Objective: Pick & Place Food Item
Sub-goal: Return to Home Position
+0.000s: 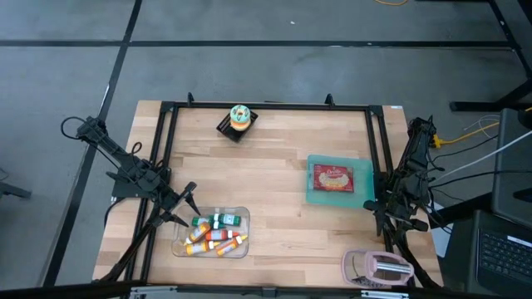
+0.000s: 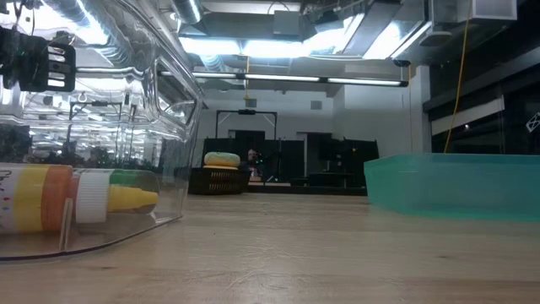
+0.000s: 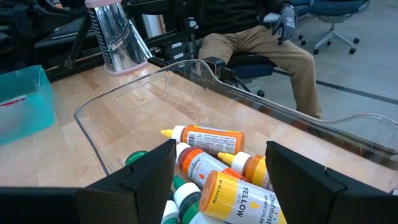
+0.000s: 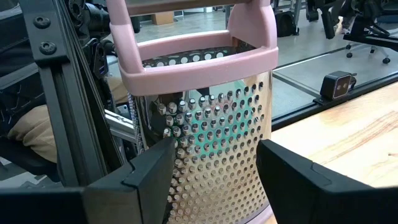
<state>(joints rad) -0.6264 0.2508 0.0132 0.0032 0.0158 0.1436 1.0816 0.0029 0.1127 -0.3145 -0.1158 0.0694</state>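
A round food item with sprinkles (image 1: 239,117) lies in a small black basket (image 1: 226,127) at the table's far middle; the low view shows the food item (image 2: 221,159) far off. A packaged food item (image 1: 333,178) lies in a teal tray (image 1: 315,196) at the right. My left gripper (image 1: 188,208) stands open at the left edge of a clear bin (image 1: 243,249) of colouring bottles (image 3: 208,138); nothing is between its fingers (image 3: 149,177). My right gripper (image 1: 384,226) stands open just short of a pink-handled grater (image 4: 205,118), apart from it.
The grater (image 1: 378,267) lies at the near right corner. A black frame (image 1: 266,106) runs around the table. The teal tray (image 2: 456,181) fills the right of the low view, the clear bin (image 2: 126,127) its left. A seated person (image 3: 267,43) shows beyond the table.
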